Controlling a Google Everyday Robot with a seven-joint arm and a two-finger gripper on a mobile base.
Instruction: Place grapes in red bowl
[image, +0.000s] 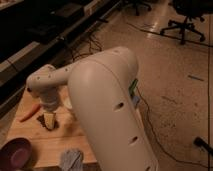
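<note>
The grapes (40, 120) are a small dark cluster on the wooden table (50, 142), near its left side. My gripper (49, 120) points down from the white arm and stands right at the cluster's right edge, open, its pale fingers well above the tabletop. Nothing is lifted. The red bowl is hidden behind the big white arm housing that fills the middle of the view.
An orange carrot (29, 113) lies just left of the grapes. A purple bowl (15, 152) sits at the table's front left corner and a crumpled grey cloth (71, 159) at the front edge. Cables run over the floor behind the table.
</note>
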